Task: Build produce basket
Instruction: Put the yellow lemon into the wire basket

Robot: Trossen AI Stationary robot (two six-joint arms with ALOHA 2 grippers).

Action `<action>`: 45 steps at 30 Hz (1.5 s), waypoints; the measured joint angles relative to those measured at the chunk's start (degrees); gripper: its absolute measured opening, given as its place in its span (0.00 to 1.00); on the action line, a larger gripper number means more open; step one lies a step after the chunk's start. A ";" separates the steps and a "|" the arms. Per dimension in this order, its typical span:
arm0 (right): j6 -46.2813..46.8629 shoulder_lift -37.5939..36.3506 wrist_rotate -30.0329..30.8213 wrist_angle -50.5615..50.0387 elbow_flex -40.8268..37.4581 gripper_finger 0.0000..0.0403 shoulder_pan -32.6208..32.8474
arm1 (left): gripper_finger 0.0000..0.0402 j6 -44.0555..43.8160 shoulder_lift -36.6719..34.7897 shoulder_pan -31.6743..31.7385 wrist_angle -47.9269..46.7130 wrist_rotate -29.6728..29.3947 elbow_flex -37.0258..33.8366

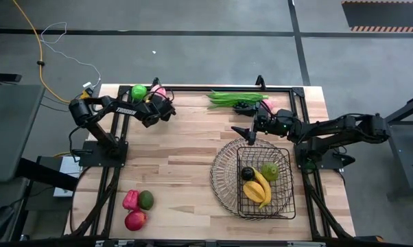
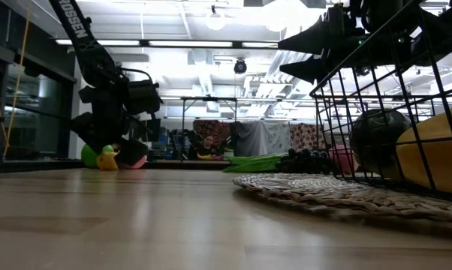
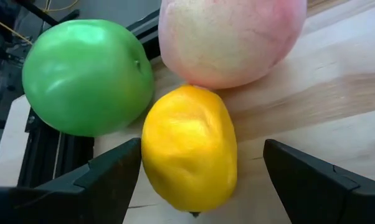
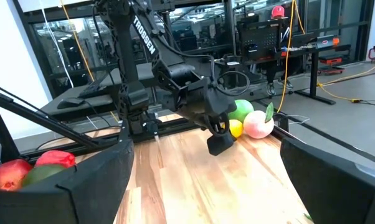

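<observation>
Two open fingers of the left gripper (image 3: 197, 177) straddle the lemon (image 3: 189, 148) at frame centre; closing could nudge the touching peach (image 3: 231, 38) and green apple (image 3: 86, 76) away. Right gripper (image 1: 246, 132) waits open.

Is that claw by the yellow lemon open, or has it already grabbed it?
Open. The left claw has a finger on each side of the lemon, with a clear gap on the right, so nothing is gripped yet.

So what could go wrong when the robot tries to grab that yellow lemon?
The lemon touches the green apple and the peach, so the left gripper closing its open fingers might knock them rolling. They sit near the table's edge, so one could perhaps roll off. The rounded lemon might also squirt out.
</observation>
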 joint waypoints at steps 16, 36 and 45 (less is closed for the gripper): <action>0.02 0.00 0.00 -0.02 0.00 0.97 0.02 | 0.69 -17.74 -0.02 0.12 1.69 -0.09 0.00; -0.01 0.00 0.00 -0.04 0.00 0.97 0.02 | 0.47 -17.08 -0.06 -0.02 2.16 4.19 0.02; -0.14 0.02 0.00 -0.26 0.00 0.97 0.02 | 0.44 -13.38 -4.68 -2.89 -4.99 9.69 0.07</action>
